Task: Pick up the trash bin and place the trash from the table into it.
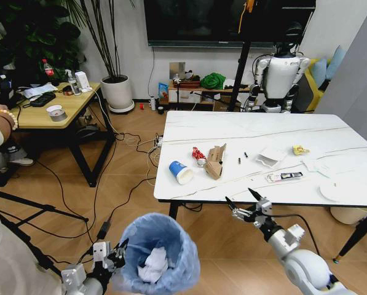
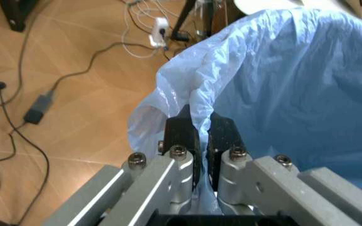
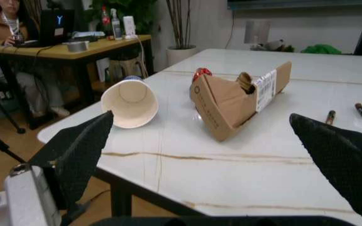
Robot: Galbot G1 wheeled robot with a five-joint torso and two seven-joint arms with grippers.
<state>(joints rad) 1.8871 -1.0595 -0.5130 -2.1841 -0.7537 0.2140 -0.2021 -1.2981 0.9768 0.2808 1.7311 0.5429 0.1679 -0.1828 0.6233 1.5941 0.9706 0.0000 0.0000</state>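
The left gripper's fingers (image 2: 182, 129) are pinching together on the crinkled light-blue bag at the rim of the trash bin (image 1: 160, 249), a fold of plastic squeezed between the two dark pads. In the head view the left gripper (image 1: 117, 253) is sitting low, holding the bin off to the robot's left of the counter (image 1: 263, 132), in front of its near edge; the arm behind it is running out of the lower border, so its elbow is cut off. White crumpled paper is lying inside the bag, and the bin's dark wall is hidden under the plastic.

The right gripper's fingers (image 3: 77, 148) are spread wide apart, grasping nothing. The right gripper (image 1: 243, 198) is hovering just before the counter's near edge, pointing up toward the litter, its forearm slanting down to the lower right corner.

On the counter, a blue-and-white paper cup (image 1: 181, 172) is lying on its side near the left front corner, a brown torn carton (image 1: 215, 163) beside it with a red wrapper (image 1: 198, 155) by its left side. Farther right are white crumpled papers (image 1: 270, 157), a yellow scrap (image 1: 300, 150) and a white round disc (image 1: 334, 192), partly hard to make out against the pale top.
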